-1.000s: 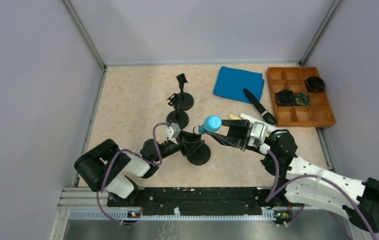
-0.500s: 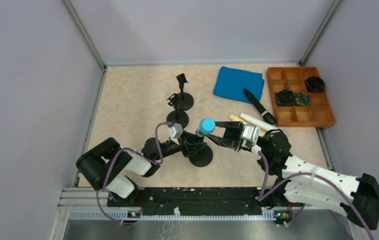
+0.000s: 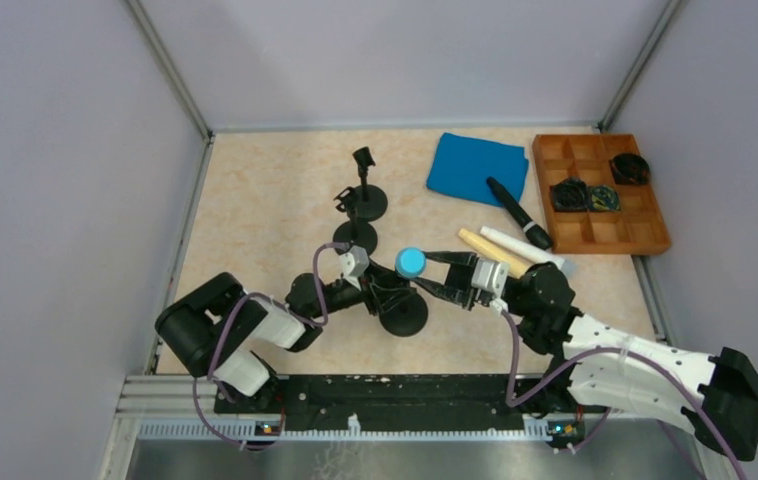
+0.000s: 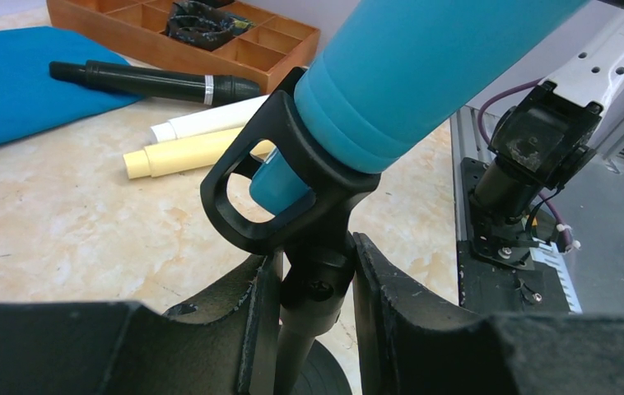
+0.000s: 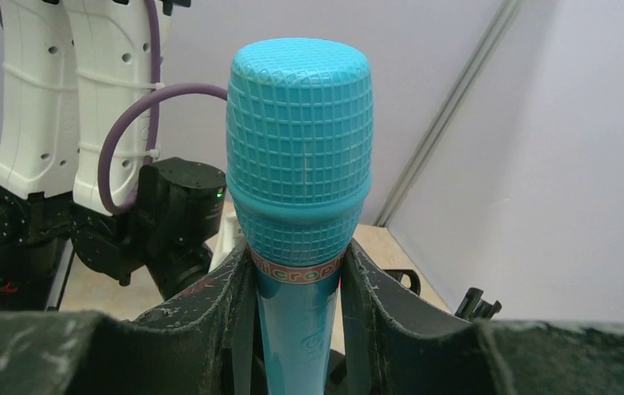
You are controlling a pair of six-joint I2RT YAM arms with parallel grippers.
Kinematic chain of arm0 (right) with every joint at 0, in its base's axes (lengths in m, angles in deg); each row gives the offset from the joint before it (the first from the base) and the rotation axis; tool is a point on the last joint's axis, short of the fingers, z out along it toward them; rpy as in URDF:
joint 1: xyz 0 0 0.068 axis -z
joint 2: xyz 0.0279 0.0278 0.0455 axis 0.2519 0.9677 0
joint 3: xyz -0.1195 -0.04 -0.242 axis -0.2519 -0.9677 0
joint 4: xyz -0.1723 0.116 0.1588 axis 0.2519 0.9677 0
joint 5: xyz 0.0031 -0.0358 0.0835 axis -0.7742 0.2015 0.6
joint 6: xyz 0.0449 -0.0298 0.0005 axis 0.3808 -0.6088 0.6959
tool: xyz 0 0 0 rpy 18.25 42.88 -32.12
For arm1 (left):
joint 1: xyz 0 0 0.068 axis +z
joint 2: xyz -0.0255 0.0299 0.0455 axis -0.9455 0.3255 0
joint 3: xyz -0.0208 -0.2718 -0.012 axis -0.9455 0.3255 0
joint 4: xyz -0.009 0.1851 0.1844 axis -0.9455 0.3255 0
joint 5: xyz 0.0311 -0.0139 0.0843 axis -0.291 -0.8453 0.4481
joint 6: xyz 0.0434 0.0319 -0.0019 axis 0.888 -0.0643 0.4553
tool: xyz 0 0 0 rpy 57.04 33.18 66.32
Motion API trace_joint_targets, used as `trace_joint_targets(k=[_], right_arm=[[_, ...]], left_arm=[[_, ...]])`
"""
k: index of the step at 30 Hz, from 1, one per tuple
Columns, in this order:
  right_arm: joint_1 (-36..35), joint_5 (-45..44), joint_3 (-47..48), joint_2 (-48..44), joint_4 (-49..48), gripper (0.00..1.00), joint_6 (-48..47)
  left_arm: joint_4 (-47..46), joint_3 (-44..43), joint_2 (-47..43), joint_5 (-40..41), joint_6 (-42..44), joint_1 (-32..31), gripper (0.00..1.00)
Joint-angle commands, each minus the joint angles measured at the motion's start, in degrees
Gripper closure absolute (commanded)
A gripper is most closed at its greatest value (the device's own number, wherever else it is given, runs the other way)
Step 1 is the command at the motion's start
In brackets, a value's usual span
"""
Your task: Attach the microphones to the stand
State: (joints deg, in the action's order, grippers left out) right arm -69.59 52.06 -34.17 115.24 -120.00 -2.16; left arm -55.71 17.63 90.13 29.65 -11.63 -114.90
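With our left pincer clamped on the stand's post, we should press the light blue microphone, clamped in our right pincer, straight along the clip until it wedges.

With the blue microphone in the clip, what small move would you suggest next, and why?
Probably the right gripper should press the blue microphone slightly deeper into the clip: its handle already passes through it, and the left gripper clamps the stand.
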Motion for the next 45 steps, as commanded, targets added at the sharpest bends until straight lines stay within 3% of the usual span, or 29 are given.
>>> trace_joint_targets(k=[1,11,22,30,38,45], right_arm=[[-0.27,0.00,-0.66,-0.14,-1.95,1.00,-2.70],[-0.27,-3.03,-2.28,-0.02,1.70,1.00,-6.41],[-0.19,-4.57,-4.56,2.57,3.58,1.00,-0.37],[-0.18,-7.05,-9.09,2.28,2.33,1.00,-1.99],[-0.19,-11.33,-7.81,2.95,10.41,1.00,-8.36],[-0.20,-13.89,-6.31,5.75,15.80,1.00,-8.04]], left_arm=[[-15.52,-1.71,1.06,-4.25,-2.77,-0.16,1.00],[-16.85,-2.21,2.48,-7.02,-2.10,-0.13,1.00],[-16.82,-1.67,1.50,-8.94,1.49,-0.21,1.00],[-16.88,-0.77,0.79,-9.29,2.19,-0.17,1.00],[-16.81,-0.04,0.63,-9.77,1.84,-0.13,1.00],[-16.43,0.33,-0.13,-9.90,2.55,-0.13,1.00]])
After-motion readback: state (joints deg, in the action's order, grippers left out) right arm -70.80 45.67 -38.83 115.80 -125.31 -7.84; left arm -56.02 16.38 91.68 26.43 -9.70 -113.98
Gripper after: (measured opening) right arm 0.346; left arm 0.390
